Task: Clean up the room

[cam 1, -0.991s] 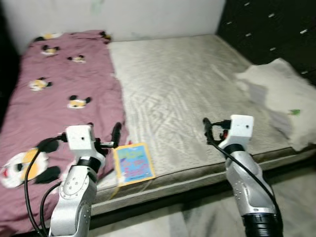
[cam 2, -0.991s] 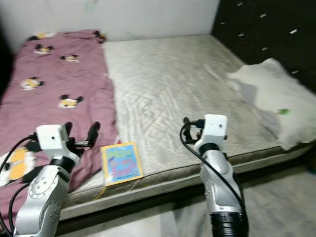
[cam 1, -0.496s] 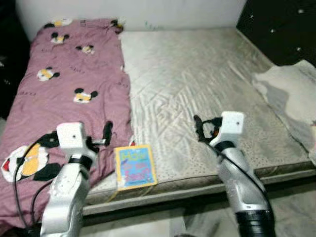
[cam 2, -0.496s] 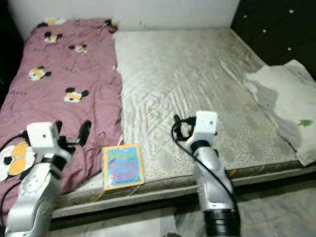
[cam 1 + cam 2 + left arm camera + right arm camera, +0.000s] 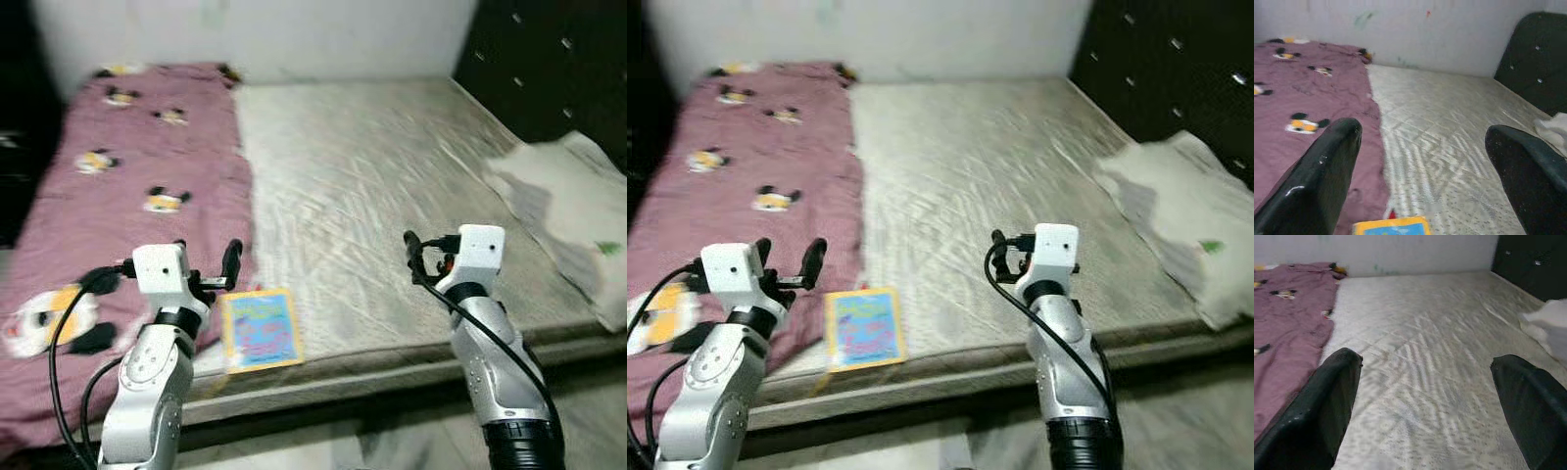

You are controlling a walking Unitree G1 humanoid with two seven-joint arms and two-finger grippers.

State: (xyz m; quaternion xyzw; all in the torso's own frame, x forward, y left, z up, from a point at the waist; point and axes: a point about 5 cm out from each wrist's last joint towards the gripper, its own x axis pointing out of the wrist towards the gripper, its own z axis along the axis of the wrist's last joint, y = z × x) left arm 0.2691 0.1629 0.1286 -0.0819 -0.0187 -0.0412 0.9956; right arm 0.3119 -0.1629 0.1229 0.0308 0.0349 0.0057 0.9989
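A blue and yellow picture book (image 5: 260, 330) lies flat near the front edge of the bare grey mattress (image 5: 372, 186), beside a pink blanket (image 5: 118, 186) printed with cartoon mice. My left gripper (image 5: 206, 264) hovers open just left of the book, above the blanket's edge; the book's top edge (image 5: 1393, 227) peeks in low between its fingers (image 5: 1320, 181). My right gripper (image 5: 416, 257) hangs open over the mattress's front right part, its fingers (image 5: 1327, 406) spread wide with nothing between them. The pictures are somewhat blurred.
A crumpled white cloth or pillow (image 5: 573, 211) lies at the mattress's right side, against a dark tufted headboard (image 5: 549, 59). A pale wall (image 5: 255, 34) runs behind the bed. Pale floor (image 5: 392, 441) shows below the bed's front edge.
The whole picture has shifted and tilted, so the camera has moved. Both arms keep the same raised pose with fingers open, and the book lies where it was.
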